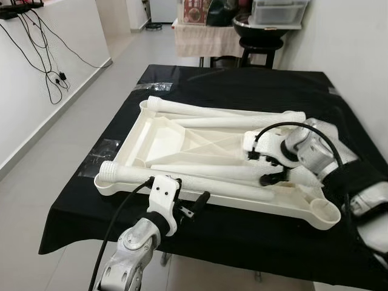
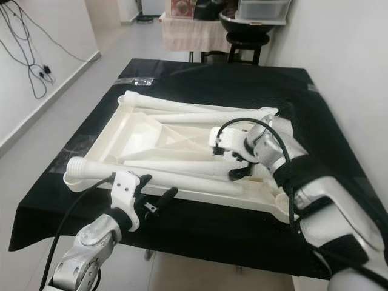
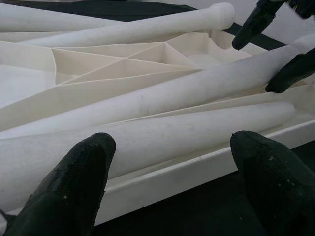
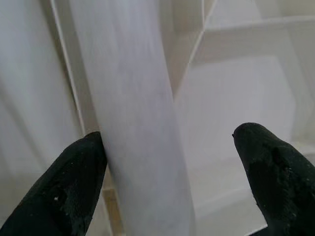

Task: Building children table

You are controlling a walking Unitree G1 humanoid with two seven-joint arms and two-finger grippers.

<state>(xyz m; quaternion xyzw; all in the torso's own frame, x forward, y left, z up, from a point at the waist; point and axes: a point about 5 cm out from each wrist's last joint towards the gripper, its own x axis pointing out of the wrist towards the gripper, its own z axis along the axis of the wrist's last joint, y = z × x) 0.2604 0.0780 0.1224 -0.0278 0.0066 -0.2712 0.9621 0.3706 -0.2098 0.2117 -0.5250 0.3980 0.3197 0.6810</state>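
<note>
Black-clothed table carries the upturned white plastic tabletop. Right tool, fingers spread, straddles a loose white tapered plastic leg; left tool hovers spread before it. An off-centre closure could roll the leg.

Two silver metal arms with rounded, jointed casings; each ends in a white plastic wrist block carrying the left gripper and right gripper, both with long matte-black fingers; looping black cables; black strap bands lower right.
</note>
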